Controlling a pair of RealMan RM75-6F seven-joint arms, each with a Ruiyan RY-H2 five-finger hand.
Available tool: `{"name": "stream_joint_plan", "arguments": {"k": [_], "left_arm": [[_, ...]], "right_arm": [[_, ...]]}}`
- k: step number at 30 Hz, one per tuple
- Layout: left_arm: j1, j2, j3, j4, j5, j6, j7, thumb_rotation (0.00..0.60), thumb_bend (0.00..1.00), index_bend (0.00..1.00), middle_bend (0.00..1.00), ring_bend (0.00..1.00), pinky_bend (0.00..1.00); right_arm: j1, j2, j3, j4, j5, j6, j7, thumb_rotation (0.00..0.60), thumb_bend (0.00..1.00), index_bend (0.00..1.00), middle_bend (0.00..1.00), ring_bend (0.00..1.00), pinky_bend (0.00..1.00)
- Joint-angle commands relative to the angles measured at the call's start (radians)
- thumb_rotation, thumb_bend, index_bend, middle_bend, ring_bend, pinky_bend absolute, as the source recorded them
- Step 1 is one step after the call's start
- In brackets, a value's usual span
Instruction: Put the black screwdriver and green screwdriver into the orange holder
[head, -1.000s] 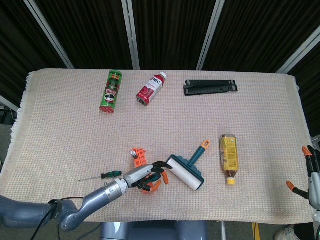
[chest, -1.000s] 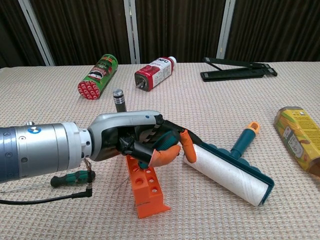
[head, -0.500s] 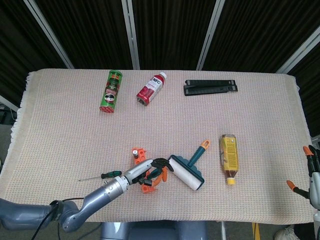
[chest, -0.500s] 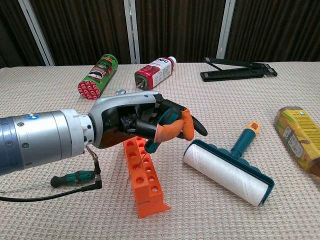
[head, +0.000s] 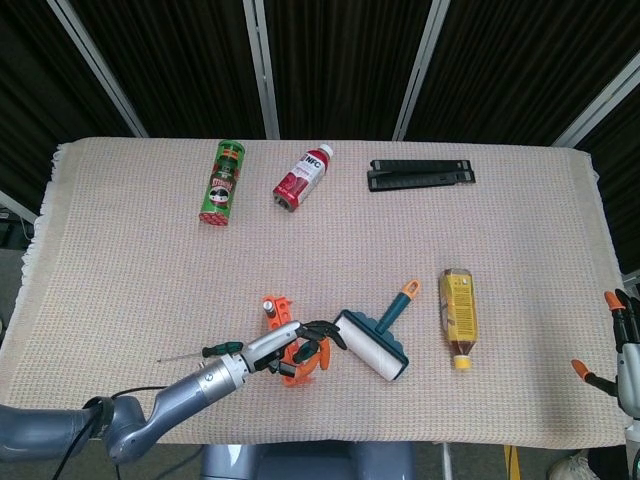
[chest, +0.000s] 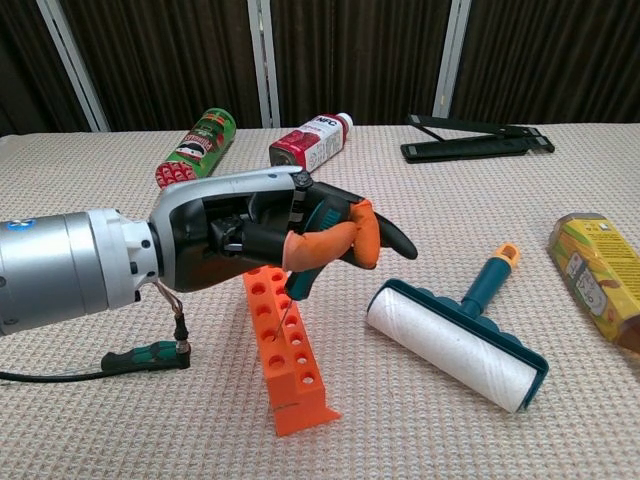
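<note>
My left hand (chest: 262, 238) hovers above the orange holder (chest: 290, 375) and pinches the black screwdriver (chest: 299, 283). Its thin shaft points down at the holder's row of holes. The handle is mostly hidden inside the fingers. In the head view the same hand (head: 296, 346) covers the middle of the holder (head: 279, 313). The green screwdriver (chest: 140, 357) lies flat on the cloth to the left of the holder (head: 222, 349), untouched. My right hand (head: 624, 352) hangs at the table's right edge with fingers spread, holding nothing.
A lint roller (chest: 455, 345) lies just right of the holder. A yellow bottle (head: 459, 310) lies further right. At the back are a green can (head: 222, 183), a red bottle (head: 303, 178) and a black folded stand (head: 420, 175).
My left hand has lifted. The screwdriver's shaft now hangs over the holder's holes.
</note>
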Motion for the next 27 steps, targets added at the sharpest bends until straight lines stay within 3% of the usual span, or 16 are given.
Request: {"name": "stream_joint_plan", "arguments": {"k": [1, 15, 27], "left_arm": [[-0.008, 0.024, 0.024, 0.022, 0.064, 0.033, -0.08, 0.531, 0.91, 0.52, 0.27, 0.1, 0.14], [-0.036, 0.06, 0.093, 0.064, 0.166, 0.118, -0.267, 0.533, 0.91, 0.38, 0.31, 0.15, 0.16], [-0.059, 0.082, 0.158, 0.099, 0.227, 0.186, -0.405, 0.532, 0.91, 0.19, 0.32, 0.18, 0.18]], "right_arm": [[0.001, 0.0, 0.001, -0.002, -0.001, 0.001, -0.002, 0.6, 0.0, 0.04, 0.03, 0.0, 0.0], [0.004, -0.001, 0.002, -0.01, -0.002, 0.001, -0.015, 0.6, 0.0, 0.04, 0.03, 0.0, 0.0], [0.006, -0.002, 0.003, -0.014, -0.001, -0.001, -0.025, 0.6, 0.0, 0.04, 0.04, 0.0, 0.0]]}}
